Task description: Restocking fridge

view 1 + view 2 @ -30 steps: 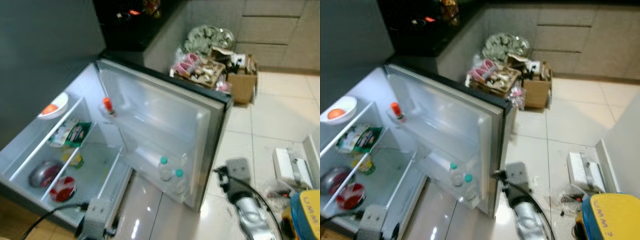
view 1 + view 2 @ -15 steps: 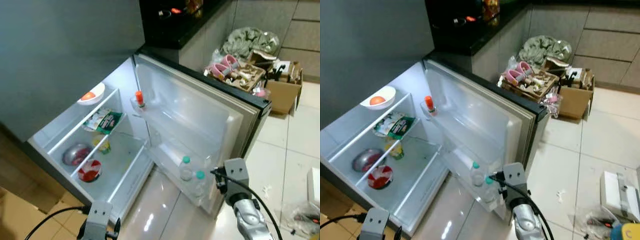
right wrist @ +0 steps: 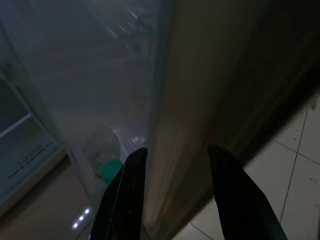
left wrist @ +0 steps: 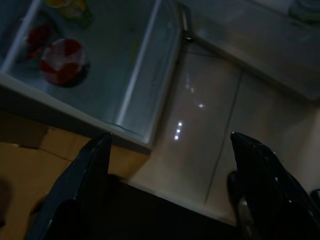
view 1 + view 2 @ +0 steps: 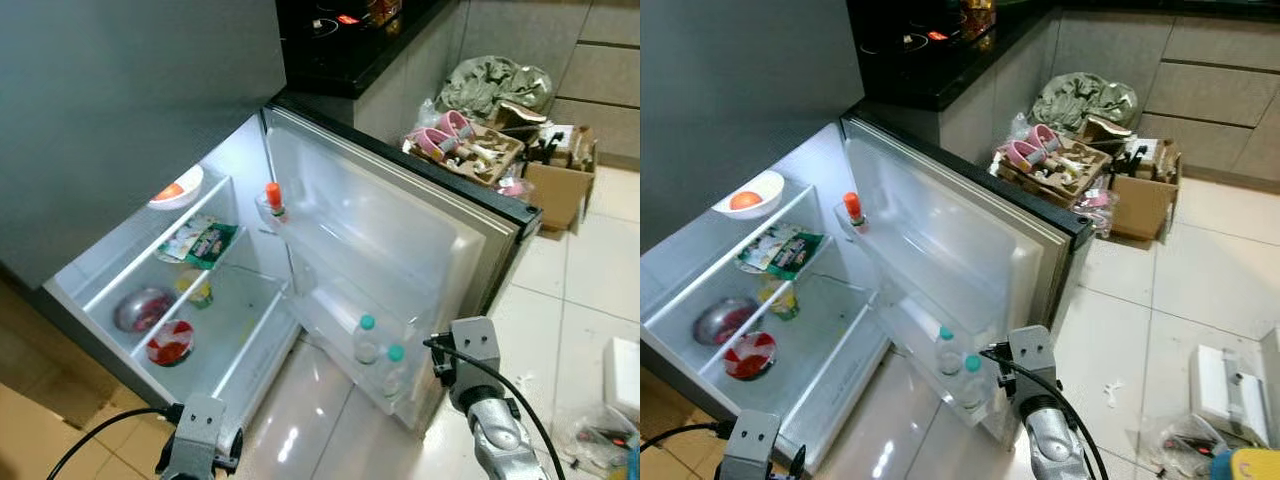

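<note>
The fridge (image 5: 120,260) stands open, its door (image 5: 400,250) swung out to the right. On its shelves are a white bowl (image 5: 177,187) with something orange in it, a green packet (image 5: 200,240), a yellow cup (image 5: 199,290), a metal bowl (image 5: 140,308) and a red-and-white bowl (image 5: 170,342). The door racks hold an orange-capped bottle (image 5: 273,198) and two green-capped water bottles (image 5: 366,340). My left gripper (image 4: 171,137) hangs open and empty over the floor by the fridge's lower front edge. My right gripper (image 3: 176,149) is open and empty, close to the door's outer edge.
A black counter (image 5: 340,30) runs behind the fridge. Past the door sit a tray of pink slippers (image 5: 465,150), a cardboard box (image 5: 560,185) and a green bundle (image 5: 495,80). A white object (image 5: 622,375) lies on the tiled floor at the right. Brown cardboard (image 5: 40,430) is at the lower left.
The whole picture has shifted as the camera moved; the fridge now sits nearer the middle. Nothing in the fridge has moved, and both arms hang low as before.
</note>
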